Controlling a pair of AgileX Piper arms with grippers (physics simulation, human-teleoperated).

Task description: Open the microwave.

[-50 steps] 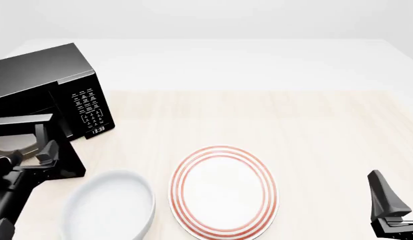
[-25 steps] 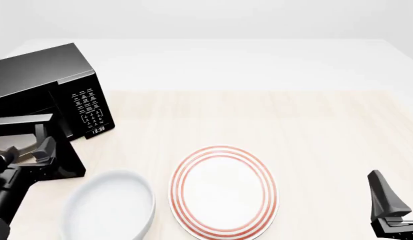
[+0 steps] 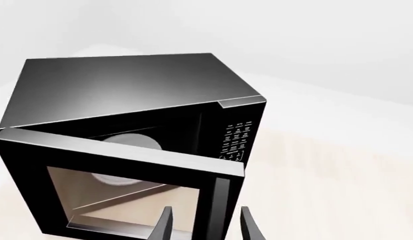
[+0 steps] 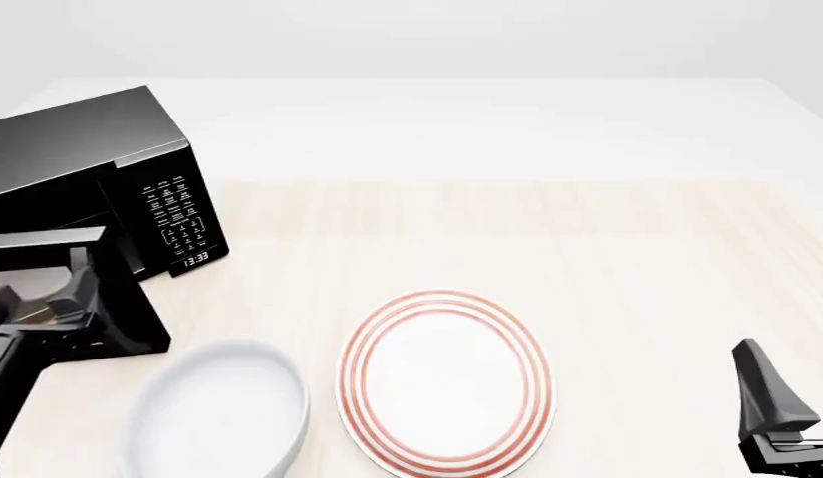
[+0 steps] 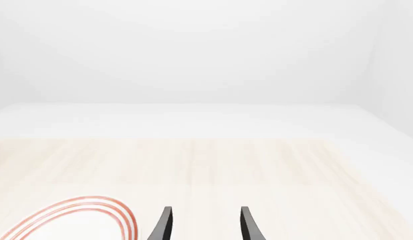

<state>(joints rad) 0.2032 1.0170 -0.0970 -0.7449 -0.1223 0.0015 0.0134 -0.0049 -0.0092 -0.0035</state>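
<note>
The glossy black microwave (image 4: 80,149) stands at the table's far left, with its keypad (image 4: 179,214) and clock facing right. Its windowed door (image 4: 130,299) hangs partly open, swung out toward me. In the left wrist view the microwave (image 3: 126,85) shows its open door (image 3: 126,200), the white turntable (image 3: 136,142) inside and the vertical handle (image 3: 220,200). My left gripper (image 4: 42,297) is open at the door's free edge; in its wrist view (image 3: 206,227) the handle edge lies between the spread fingers. My right gripper (image 4: 797,383) is open and empty at the front right.
A white bowl (image 4: 219,418) sits at the front left, just right of my left arm. A red-ringed white plate (image 4: 445,383) lies in the front middle and also shows in the right wrist view (image 5: 80,220). The tabletop (image 4: 585,239) is light wood.
My left gripper has slid a little to the left along the open door. The door has barely moved. The right arm has not moved.
</note>
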